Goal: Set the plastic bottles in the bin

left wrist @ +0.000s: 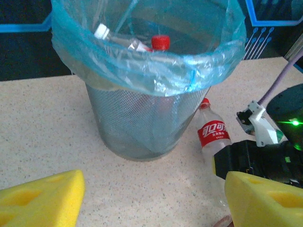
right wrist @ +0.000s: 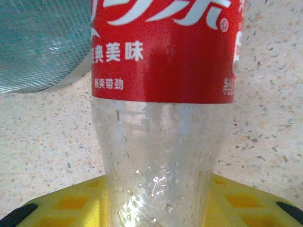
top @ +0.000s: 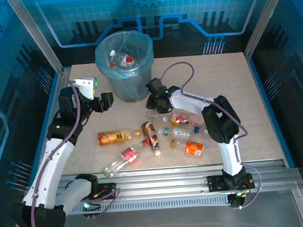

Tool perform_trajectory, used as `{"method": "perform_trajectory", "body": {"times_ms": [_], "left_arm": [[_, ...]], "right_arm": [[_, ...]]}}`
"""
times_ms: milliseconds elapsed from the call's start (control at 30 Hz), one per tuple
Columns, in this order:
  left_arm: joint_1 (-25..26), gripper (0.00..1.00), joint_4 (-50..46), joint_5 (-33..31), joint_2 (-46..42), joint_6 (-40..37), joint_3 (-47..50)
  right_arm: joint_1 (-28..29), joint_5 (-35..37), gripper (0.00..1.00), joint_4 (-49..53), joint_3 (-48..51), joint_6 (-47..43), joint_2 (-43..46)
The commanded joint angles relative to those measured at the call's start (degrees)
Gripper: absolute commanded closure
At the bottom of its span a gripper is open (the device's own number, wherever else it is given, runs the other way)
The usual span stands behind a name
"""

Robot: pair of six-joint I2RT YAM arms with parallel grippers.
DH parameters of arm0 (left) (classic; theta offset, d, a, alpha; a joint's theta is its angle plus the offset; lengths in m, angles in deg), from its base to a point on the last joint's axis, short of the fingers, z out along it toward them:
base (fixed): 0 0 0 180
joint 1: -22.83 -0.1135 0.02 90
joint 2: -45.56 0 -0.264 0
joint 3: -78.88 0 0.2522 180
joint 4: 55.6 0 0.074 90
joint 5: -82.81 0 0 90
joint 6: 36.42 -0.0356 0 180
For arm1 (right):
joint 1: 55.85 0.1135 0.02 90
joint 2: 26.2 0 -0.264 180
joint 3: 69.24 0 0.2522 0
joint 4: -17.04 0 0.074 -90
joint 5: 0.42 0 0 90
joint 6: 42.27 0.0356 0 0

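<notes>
While the right jaws are clamped on a clear bottle with a red label (right wrist: 163, 52), I can see its bare lower body pinched between the two yellow pads (right wrist: 246, 201) on that wrist camera. Over on the left wrist view, the same bottle lies on its side, cap pointing to the back, just beside the bin (left wrist: 142, 118). Whether it touches the mesh wall I cannot tell, and its base is hidden.

Left jaws are spread wide with nothing between the yellow fingers (left wrist: 40, 198). They hang above the table (left wrist: 42, 127) and face the bin.

Looking into the blue bag lining the bin, I make out a red-capped bottle (left wrist: 160, 42) and a white-capped one (left wrist: 102, 32) lying inside.

From overhead, the other plastic bottles lie scattered on the table between the two arms. I count an orange-drink bottle (top: 111, 137), a brown-drink bottle (top: 152, 136), a clear red-labelled one (top: 121, 161) nearest me, and an orange-labelled one (top: 194, 148). A small cluster with coloured caps (top: 181, 126) sits beside the right arm.
</notes>
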Motion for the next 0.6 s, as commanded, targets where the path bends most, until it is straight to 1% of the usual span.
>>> {"method": "perform_trajectory", "body": {"times_ms": [0,233,333,400,467,567], "left_arm": [[-0.8,0.22,-2.1,-1.1,0.0,2.2,-3.8],[-0.7,0.23,-3.0,-0.3,0.5,6.7,-8.6],[-0.7,0.23,-3.2,1.0,1.1,8.9,-10.8],[-0.7,0.24,-3.9,3.1,2.4,10.0,-12.9],[-0.7,0.24,-4.4,7.5,4.2,10.8,-15.3],[-0.6,0.27,-5.0,12.4,7.2,14.2,-19.2]], "right_arm": [[-0.8,0.9,0.54,-2.0,1.9,-0.2,4.3],[-1.1,1.6,0.58,-3.9,7.2,-0.5,11.0],[-1.3,2.3,0.59,-4.6,9.4,-0.8,14.1],[-1.6,2.7,0.59,-5.5,11.1,-1.2,16.1],[-1.8,2.2,0.59,-6.1,12.2,-2.4,17.7],[-2.4,0.9,0.60,-5.7,12.9,-4.8,19.6]]}}
